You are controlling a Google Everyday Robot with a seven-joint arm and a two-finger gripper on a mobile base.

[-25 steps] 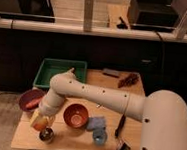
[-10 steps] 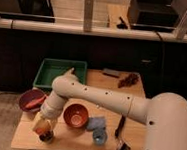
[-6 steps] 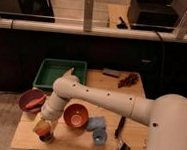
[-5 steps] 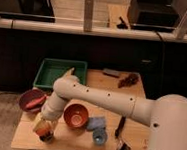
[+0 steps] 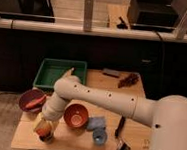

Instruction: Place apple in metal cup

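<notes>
Apple going into the cup.
My gripper (image 5: pixel 44 127) is releasing the apple (image 5: pixel 43 130) over the metal cup (image 5: pixel 46 136).

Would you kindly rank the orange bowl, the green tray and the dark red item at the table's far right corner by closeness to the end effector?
End effector sits at the table's front left.
1. Orange bowl, just right of it.
2. Green tray, behind, back left.
3. Dark red item, far right corner.

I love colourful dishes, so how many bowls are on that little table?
2. A dark red bowl at the table's left edge, and an orange bowl mid-table. The gripper hangs near the front-left corner with the apple over the metal cup; the arm may hide more.
</notes>
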